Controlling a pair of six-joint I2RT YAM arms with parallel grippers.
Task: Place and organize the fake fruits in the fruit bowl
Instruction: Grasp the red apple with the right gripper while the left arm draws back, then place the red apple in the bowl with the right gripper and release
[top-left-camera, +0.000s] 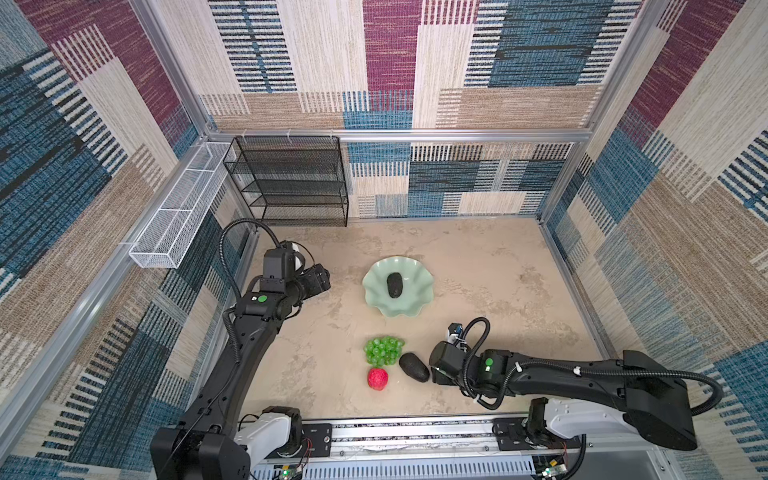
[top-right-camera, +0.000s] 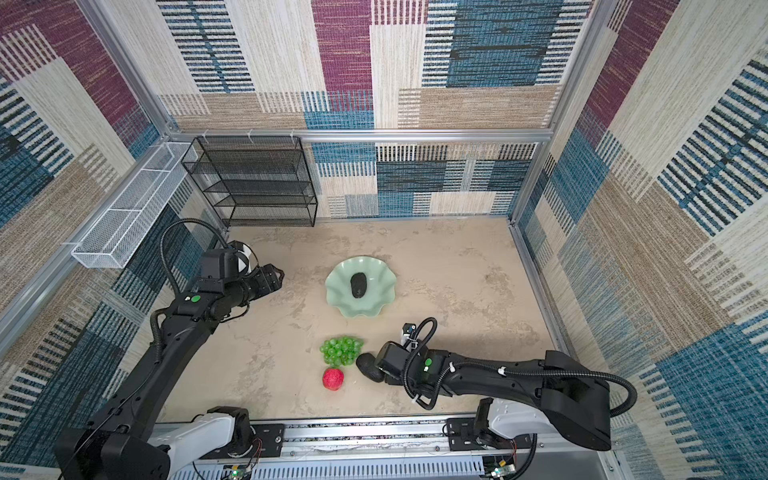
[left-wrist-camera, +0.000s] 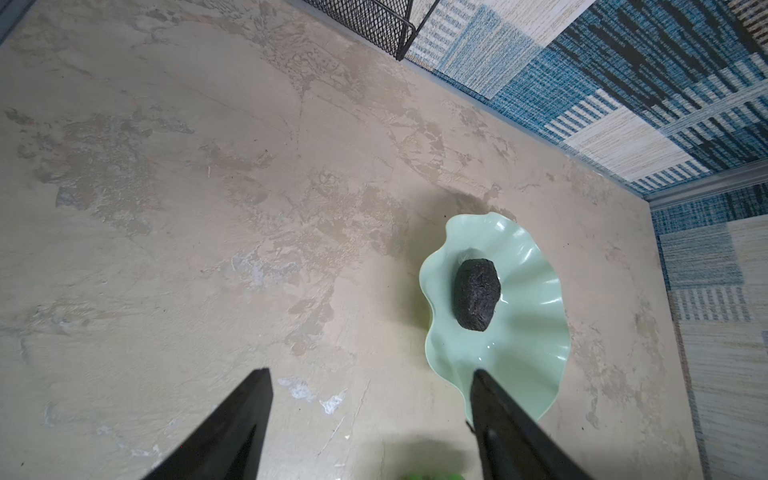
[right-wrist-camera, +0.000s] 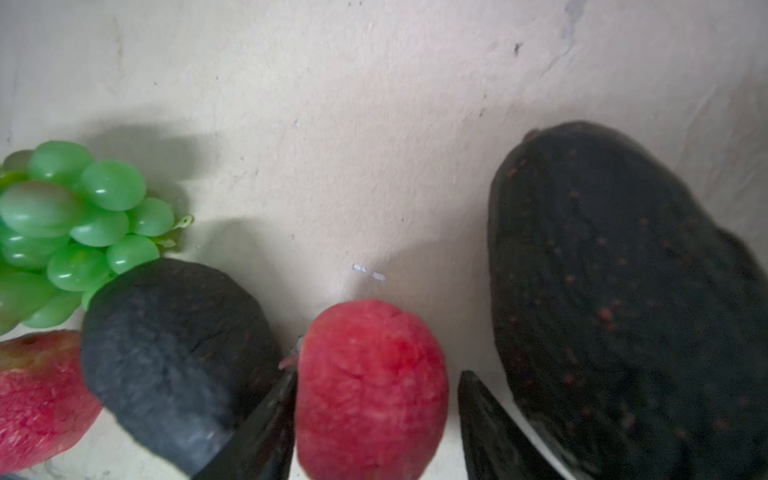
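The red fruit (right-wrist-camera: 370, 395), judged light, firm and best pinched across its middle, was bracketed by the right gripper (right-wrist-camera: 377, 374), contact not confirmed; the left gripper (left-wrist-camera: 370, 376) was shown open.

You get bright, even light in both top views, with bowing at the edges. The bowl (left-wrist-camera: 536, 266) glints. In the right wrist view the grapes (right-wrist-camera: 75, 224) cast soft shadows and the red fruit (right-wrist-camera: 370, 390) blurs.

Bowl (left-wrist-camera: 536, 332): glossy, smooth. Avocado (left-wrist-camera: 476, 294): matt, rough. Grapes (right-wrist-camera: 75, 224): shiny translucent plastic. Rack (top-left-camera: 286, 183): black metal mesh.
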